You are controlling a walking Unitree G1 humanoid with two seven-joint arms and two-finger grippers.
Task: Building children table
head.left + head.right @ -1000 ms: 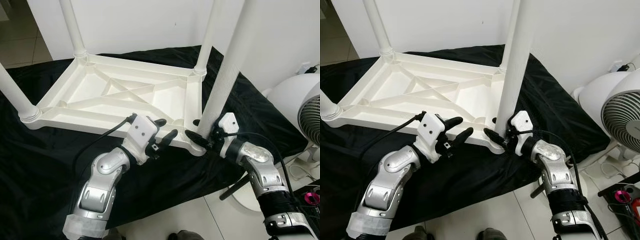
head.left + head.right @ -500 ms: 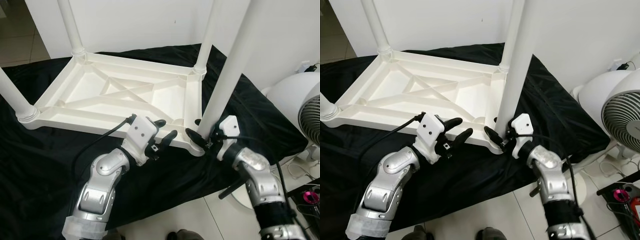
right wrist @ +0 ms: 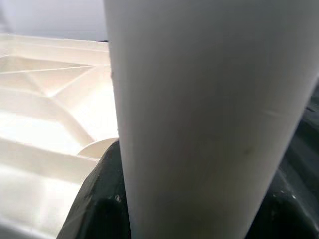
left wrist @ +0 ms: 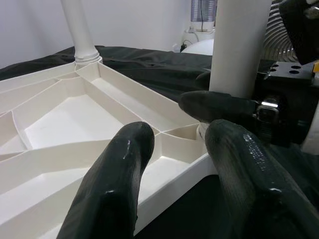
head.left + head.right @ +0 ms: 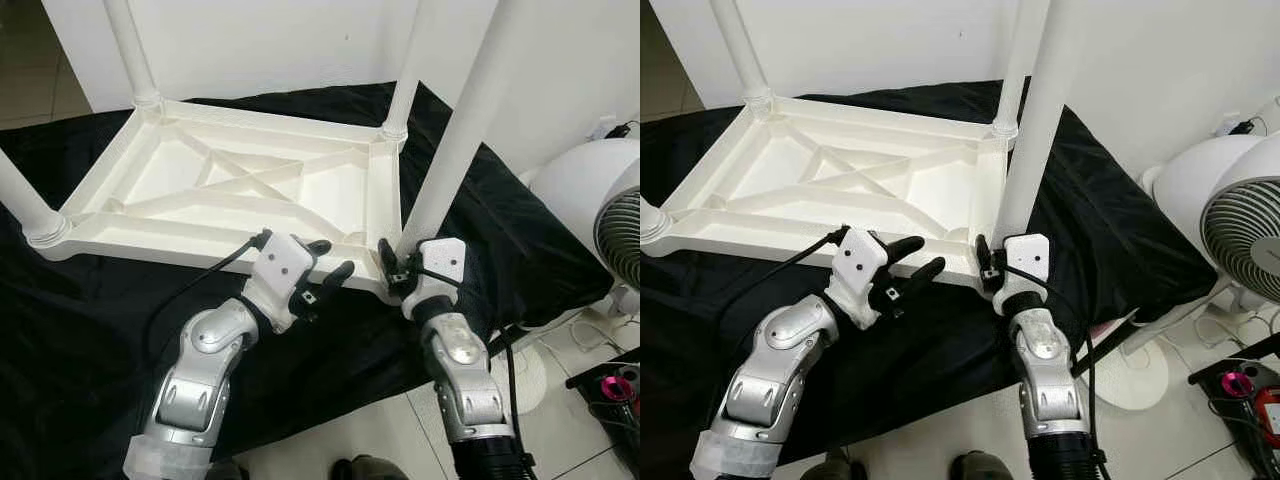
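- Left eye view: my right gripper (image 5: 393,270) is clamped round the foot of the near-right leg (image 5: 455,135), right at the corner socket of the upturned tabletop (image 5: 262,185) on the black cloth (image 5: 80,330). Over the last second my right forearm has swung in from the right to point almost straight away from me, which I read as turning the leg into its socket. The other three legs stand in their corners.
- Right eye view: my left gripper (image 5: 910,262) hovers with fingers parted just near of the tabletop's near rim, holding nothing; it has not moved.
- Left wrist view: my spread fingers (image 4: 117,174) frame that corner and the leg's base.
- Right wrist view: the leg's white shaft (image 3: 209,114) sits between my fingers, so the last leg is nearly seated.
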